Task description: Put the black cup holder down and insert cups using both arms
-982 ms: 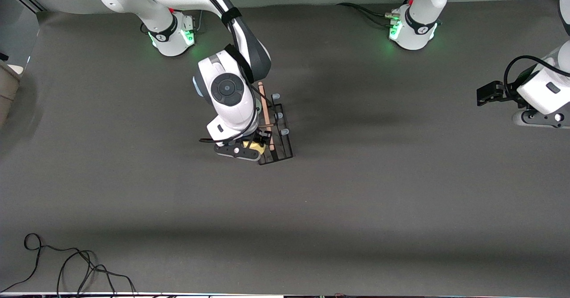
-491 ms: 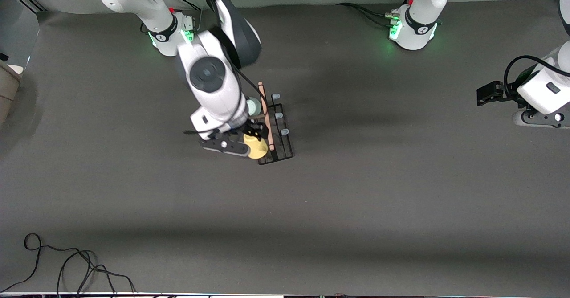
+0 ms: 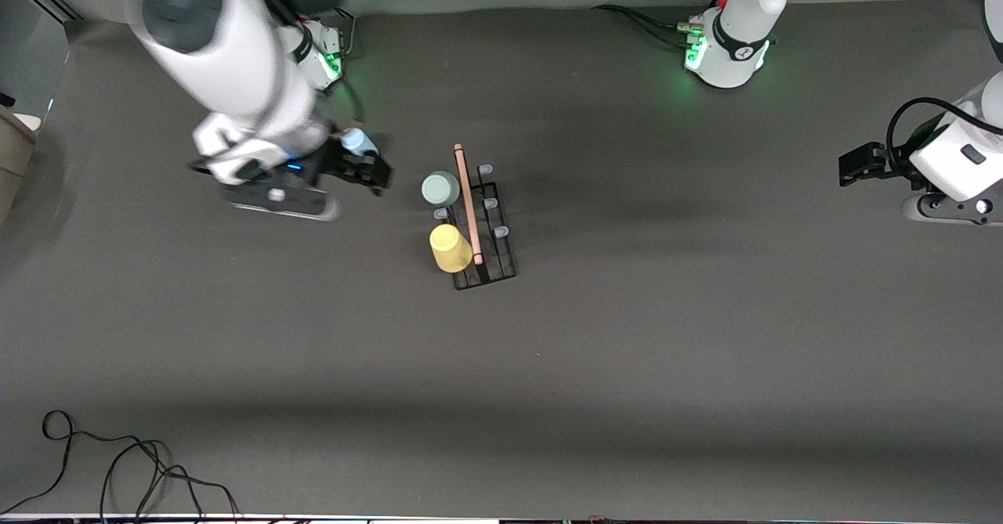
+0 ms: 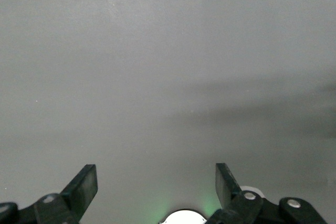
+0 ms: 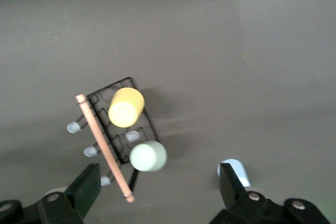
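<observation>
Front view: I see black cup holder (image 3: 479,226) mid-desk (image 3: 666,336), yellow cup (image 3: 450,247) and green cup (image 3: 440,188) on pegs. Blue cup (image 3: 357,142) loose under right tool (image 3: 356,170).

Right wrist view: jaws apart, empty.

Left wrist view: left tool (image 4: 153,187) apart, waiting at desk end. One cup left.

Nothing here can be read — no words, brand names or numbers on the table, the rack or the cups. The dark bands round the two arm bases, the one in the upper left (image 3: 302,42) and the one in the upper right (image 3: 736,48) of the front view, each carry a small white mark — too small to make out.
</observation>
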`<state>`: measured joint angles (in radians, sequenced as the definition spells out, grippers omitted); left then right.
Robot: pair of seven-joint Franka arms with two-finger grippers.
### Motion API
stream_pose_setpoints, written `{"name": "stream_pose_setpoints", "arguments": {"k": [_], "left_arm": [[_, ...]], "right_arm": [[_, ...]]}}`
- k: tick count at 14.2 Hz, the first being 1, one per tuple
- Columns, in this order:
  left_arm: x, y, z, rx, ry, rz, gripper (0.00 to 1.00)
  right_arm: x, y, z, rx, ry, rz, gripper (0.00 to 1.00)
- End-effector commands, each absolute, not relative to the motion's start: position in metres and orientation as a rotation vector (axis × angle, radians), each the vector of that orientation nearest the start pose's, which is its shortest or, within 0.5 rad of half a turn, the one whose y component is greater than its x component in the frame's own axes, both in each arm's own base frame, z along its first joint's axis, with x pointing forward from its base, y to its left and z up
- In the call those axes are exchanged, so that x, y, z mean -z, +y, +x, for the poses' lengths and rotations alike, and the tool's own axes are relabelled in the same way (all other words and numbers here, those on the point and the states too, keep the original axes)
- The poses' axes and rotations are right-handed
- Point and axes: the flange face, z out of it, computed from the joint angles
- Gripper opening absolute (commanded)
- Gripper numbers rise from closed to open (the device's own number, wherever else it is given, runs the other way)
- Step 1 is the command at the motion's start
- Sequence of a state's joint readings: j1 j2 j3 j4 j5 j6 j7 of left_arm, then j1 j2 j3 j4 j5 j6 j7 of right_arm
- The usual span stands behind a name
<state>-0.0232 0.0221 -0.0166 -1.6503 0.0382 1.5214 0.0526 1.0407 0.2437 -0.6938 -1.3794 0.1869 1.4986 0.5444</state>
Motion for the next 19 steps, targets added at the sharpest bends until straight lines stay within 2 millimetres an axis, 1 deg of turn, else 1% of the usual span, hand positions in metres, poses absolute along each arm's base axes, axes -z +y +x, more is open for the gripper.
{"name": "stream_pose_setpoints", "arguments": {"k": [1,2,3,4,5,6,7,9,10,11,13,14,17,19], "left_arm": [[-0.578,-0.017,0.542,-0.22,0.153,-3.104,1.0],[-0.578,-0.017,0.542,-0.223,0.153,-3.104,1.0],[-0.578,-0.017,0.542,-0.22,0.153,-3.104,1.0],[-0.578,-0.017,0.542,-0.22,0.153,-3.104,1.0],[-0.578,-0.017,0.542,-0.22,0.153,-3.104,1.0],[-0.578,-0.017,0.542,-0.22,0.153,-3.104,1.0],[-0.578,-0.017,0.542,-0.223,0.153,-3.104,1.0],[-0.578,-0.017,0.542,-0.223,0.153,-3.104,1.0],[-0.578,-0.017,0.542,-0.223,0.153,-3.104,1.0],[-0.578,-0.017,0.542,-0.223,0.153,-3.104,1.0],[-0.578,-0.017,0.542,-0.22,0.153,-3.104,1.0],[-0.578,-0.017,0.542,-0.223,0.153,-3.104,1.0],[-0.578,-0.017,0.542,-0.22,0.153,-3.104,1.0],[-0.578,-0.017,0.542,-0.223,0.153,-3.104,1.0]], "right_arm": [[-0.614,0.208,0.546,-0.132,0.166,-3.114,1.0],[-0.619,0.184,0.549,-0.121,0.144,-3.112,1.0],[-0.624,0.152,0.554,-0.104,0.154,-3.116,1.0],[-0.624,0.134,0.554,-0.115,0.106,-3.111,1.0],[-0.626,0.105,0.554,-0.112,0.083,-3.111,1.0],[-0.628,0.091,0.554,-0.105,0.051,-3.129,1.0],[-0.632,0.07,0.554,-0.092,0.035,-3.134,1.0],[-0.633,0.031,0.557,-0.087,0.004,-3.126,1.0],[-0.633,0.017,0.557,-0.088,0.006,-3.122,1.0],[-0.627,0.001,0.557,-0.104,0.033,-3.117,1.0],[-0.622,-0.016,0.555,-0.116,0.076,-3.113,1.0],[-0.62,-0.019,0.555,-0.116,0.084,-3.113,1.0],[-0.619,-0.018,0.558,-0.103,0.091,-3.138,1.0],[-0.623,-0.017,0.561,-0.089,0.089,-3.14,1.0]]}}
